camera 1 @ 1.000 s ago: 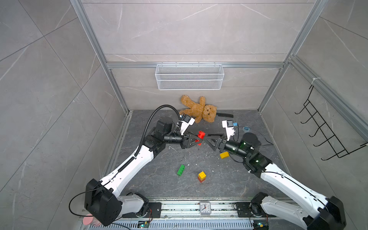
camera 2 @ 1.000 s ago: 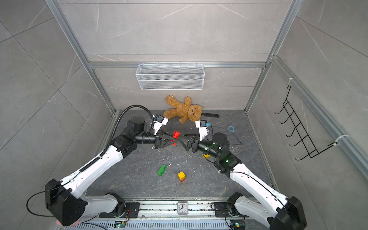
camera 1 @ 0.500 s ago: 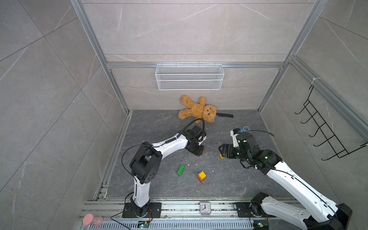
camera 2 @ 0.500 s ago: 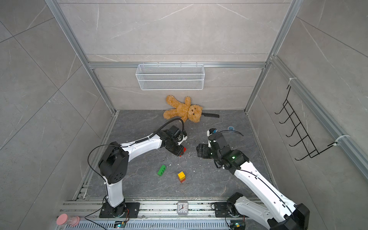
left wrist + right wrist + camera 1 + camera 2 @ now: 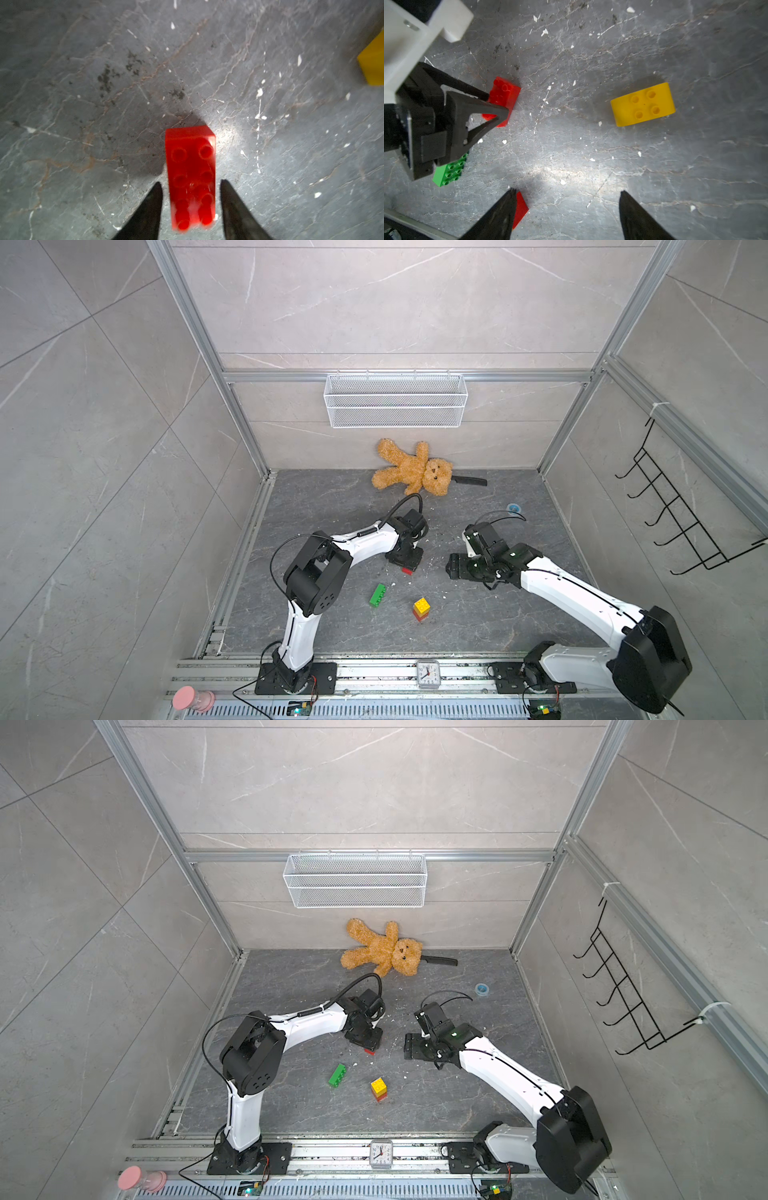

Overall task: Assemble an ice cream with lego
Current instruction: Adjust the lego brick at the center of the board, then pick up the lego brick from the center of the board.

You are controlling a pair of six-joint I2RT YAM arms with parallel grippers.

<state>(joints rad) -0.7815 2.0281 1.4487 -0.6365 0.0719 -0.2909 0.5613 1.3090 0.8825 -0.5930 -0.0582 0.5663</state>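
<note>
Starting at the left, the long green brick is lying flat on the floor, on its own. Just past it the left gripper points down over a red brick. Its fingers are slightly apart with a sliver of gap on each side, so it's straddling the brick, not squeezing it. That brick sits on the floor, studs up. A bit nearer the front rail there's a yellow-on-red stack, apart from everything else. Then the right gripper, low over the floor, fingers spread wide with nothing between them. The round-topped yellow brick lies just ahead of it.
</note>
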